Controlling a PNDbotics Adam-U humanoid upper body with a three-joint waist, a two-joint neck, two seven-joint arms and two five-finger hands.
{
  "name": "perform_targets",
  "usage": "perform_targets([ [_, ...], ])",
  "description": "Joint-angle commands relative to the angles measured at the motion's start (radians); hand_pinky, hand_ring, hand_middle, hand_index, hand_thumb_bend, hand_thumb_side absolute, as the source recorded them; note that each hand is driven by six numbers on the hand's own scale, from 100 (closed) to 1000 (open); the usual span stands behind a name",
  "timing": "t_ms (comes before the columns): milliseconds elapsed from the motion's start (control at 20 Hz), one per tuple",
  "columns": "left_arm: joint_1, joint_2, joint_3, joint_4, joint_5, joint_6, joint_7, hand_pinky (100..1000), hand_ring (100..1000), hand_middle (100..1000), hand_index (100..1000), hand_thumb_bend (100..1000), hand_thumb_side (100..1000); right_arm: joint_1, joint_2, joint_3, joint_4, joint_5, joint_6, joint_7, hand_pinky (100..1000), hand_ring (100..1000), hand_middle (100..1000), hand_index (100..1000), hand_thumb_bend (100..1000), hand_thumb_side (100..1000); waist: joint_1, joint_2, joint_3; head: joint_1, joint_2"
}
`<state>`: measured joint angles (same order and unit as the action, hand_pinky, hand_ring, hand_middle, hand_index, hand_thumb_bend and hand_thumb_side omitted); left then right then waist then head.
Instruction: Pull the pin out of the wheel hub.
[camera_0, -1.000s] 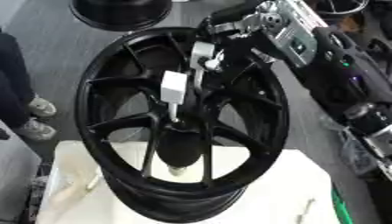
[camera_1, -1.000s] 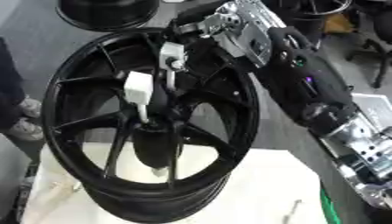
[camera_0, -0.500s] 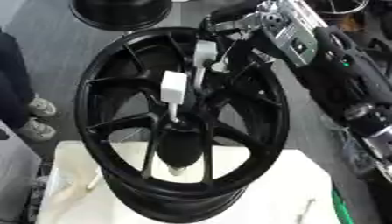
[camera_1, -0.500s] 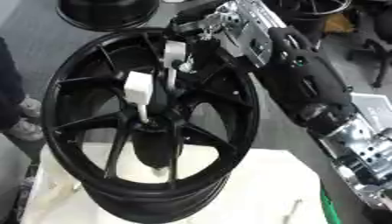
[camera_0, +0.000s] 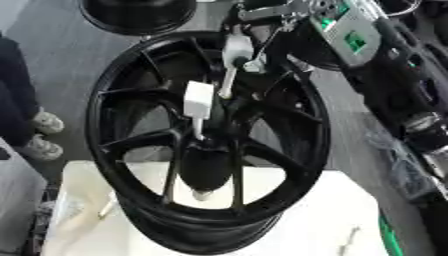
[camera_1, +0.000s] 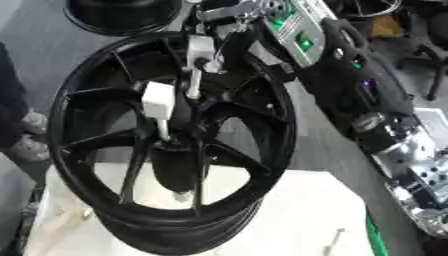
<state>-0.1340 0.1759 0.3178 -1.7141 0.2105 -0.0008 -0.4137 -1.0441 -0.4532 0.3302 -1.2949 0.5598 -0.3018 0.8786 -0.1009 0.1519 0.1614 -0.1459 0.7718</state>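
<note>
A black spoked wheel hub (camera_0: 302, 150) stands tilted on a white table (camera_0: 367, 200). A white block (camera_0: 199, 100) on a thin stem sticks up from the hub's dark centre (camera_0: 206, 165). Just above and to the right of it, a white-headed pin (camera_0: 234, 50) with a pale shaft hangs over the spokes. My right hand (camera_0: 267, 12) comes in from the upper right, with its fingers curled round the pin's head. The pin's lower tip ends near the spokes; I cannot tell whether it touches them. My left hand is not in view.
A second black wheel (camera_0: 140, 12) lies on the floor at the top left. A person's shoes (camera_0: 39, 135) stand at the left edge. My right arm (camera_1: 350, 80) fills the upper right. A small pale stick (camera_0: 350, 236) lies on the table's near right.
My right hand has lifted the white-headed pin a little upward, away from the hub's centre. The white block and the hub have stayed put.
</note>
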Motion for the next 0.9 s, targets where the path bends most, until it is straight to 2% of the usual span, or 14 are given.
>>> perform_targets([
  [50, -0.008, 0.016, 0.006, -0.014, -0.001, 0.000, 0.000, 550, 489, 507, 645, 669, 802, -0.038, -0.072, -0.038, -0.047, -0.055, -0.009, 0.018, 662, 380, 473, 764, 100, 258, 0.005, -0.021, -0.006, 0.006, -0.002],
  [150, -0.004, 0.018, 0.008, -0.013, -0.003, 0.001, 0.003, 550, 489, 506, 645, 669, 801, -0.048, -0.119, -0.067, -0.072, -0.101, 0.009, -0.002, 662, 374, 468, 764, 100, 245, 0.002, -0.024, -0.014, 0.013, -0.002],
  [300, 0.001, 0.025, 0.015, -0.014, -0.006, 0.001, 0.009, 550, 489, 506, 645, 670, 801, -0.037, -0.223, -0.132, -0.122, -0.164, 0.043, -0.066, 673, 372, 465, 767, 100, 223, -0.003, -0.030, -0.033, 0.033, -0.002],
  [450, 0.011, 0.031, 0.024, -0.015, -0.009, 0.000, 0.019, 549, 488, 506, 645, 670, 801, 0.041, -0.357, -0.241, -0.157, -0.203, 0.091, -0.189, 671, 377, 456, 771, 100, 150, -0.006, -0.034, -0.055, 0.051, -0.002],
  [500, 0.014, 0.032, 0.026, -0.015, -0.010, 0.000, 0.021, 549, 488, 506, 645, 674, 802, 0.086, -0.404, -0.283, -0.164, -0.217, 0.108, -0.245, 667, 376, 454, 771, 100, 100, -0.007, -0.036, -0.062, 0.055, -0.002],
  [600, 0.019, 0.034, 0.030, -0.016, -0.009, -0.002, 0.025, 549, 487, 506, 645, 671, 801, 0.204, -0.493, -0.372, -0.169, -0.242, 0.143, -0.363, 663, 376, 448, 766, 100, 100, -0.005, -0.037, -0.078, 0.064, -0.002],
  [700, 0.024, 0.035, 0.036, -0.018, -0.010, -0.006, 0.031, 549, 487, 506, 644, 672, 800, 0.355, -0.559, -0.479, -0.154, -0.259, 0.187, -0.491, 651, 370, 438, 755, 100, 100, 0.000, -0.034, -0.097, 0.073, -0.002],
  [800, 0.027, 0.034, 0.042, -0.020, -0.010, -0.009, 0.037, 549, 487, 506, 645, 671, 800, 0.528, -0.570, -0.607, -0.107, -0.281, 0.240, -0.641, 632, 363, 412, 726, 100, 100, 0.006, -0.028, -0.120, 0.081, -0.002],
  [900, 0.027, 0.032, 0.045, -0.021, -0.011, -0.010, 0.040, 549, 488, 506, 645, 672, 800, 0.679, -0.539, -0.711, -0.054, -0.318, 0.279, -0.791, 630, 383, 428, 724, 100, 100, 0.009, -0.024, -0.136, 0.084, -0.002],
])
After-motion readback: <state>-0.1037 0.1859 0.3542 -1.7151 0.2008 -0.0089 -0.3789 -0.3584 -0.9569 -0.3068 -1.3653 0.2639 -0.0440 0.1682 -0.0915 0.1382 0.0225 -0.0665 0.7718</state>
